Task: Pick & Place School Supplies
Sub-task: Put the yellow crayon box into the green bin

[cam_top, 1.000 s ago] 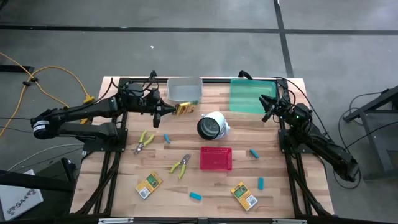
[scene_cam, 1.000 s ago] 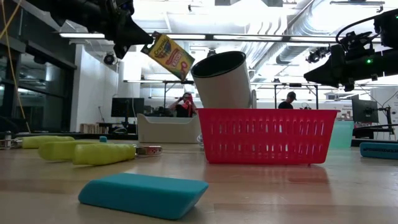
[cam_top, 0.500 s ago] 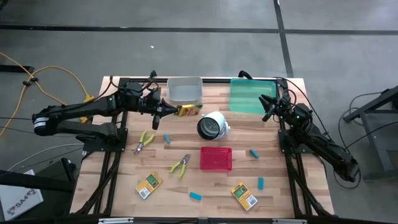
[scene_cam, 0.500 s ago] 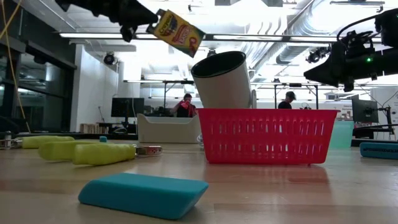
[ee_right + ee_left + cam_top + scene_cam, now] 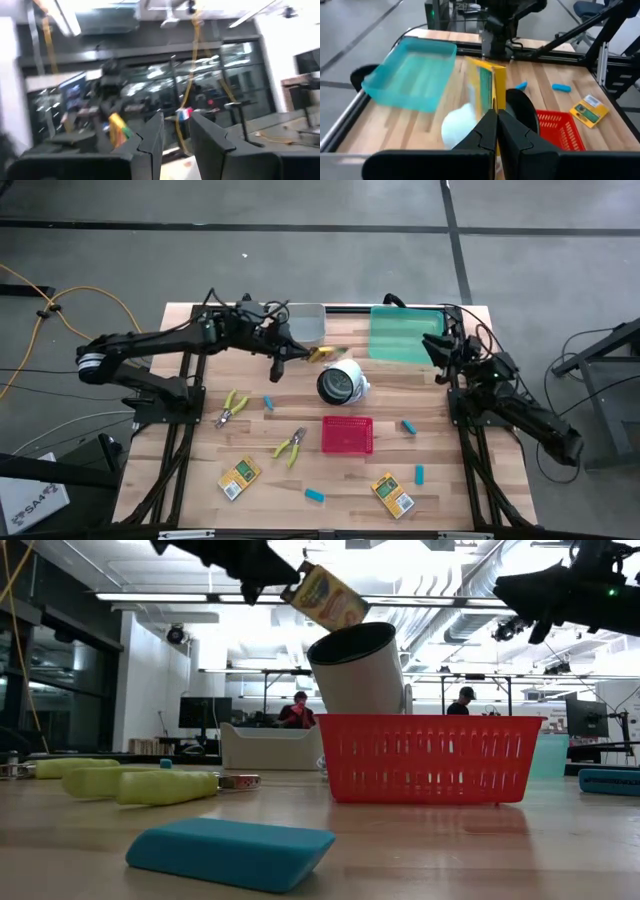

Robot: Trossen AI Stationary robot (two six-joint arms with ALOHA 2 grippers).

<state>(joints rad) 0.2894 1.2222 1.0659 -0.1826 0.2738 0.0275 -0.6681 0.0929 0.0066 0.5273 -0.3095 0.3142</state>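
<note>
Jaws of the left gripper [image 5: 496, 131] are pinched tight on a crayon box [image 5: 487, 89], carried high between the grey bin [image 5: 300, 323] and the white cylinder [image 5: 341, 381]; it should stay clamped and level until over its container, whichever that is, then come low before letting go. Only the left wrist view shows the box edge-on with the green tray [image 5: 413, 73] beyond it, while the high and low views show the right gripper [image 5: 437, 348], jaws partly apart and empty, waiting by that tray.
</note>
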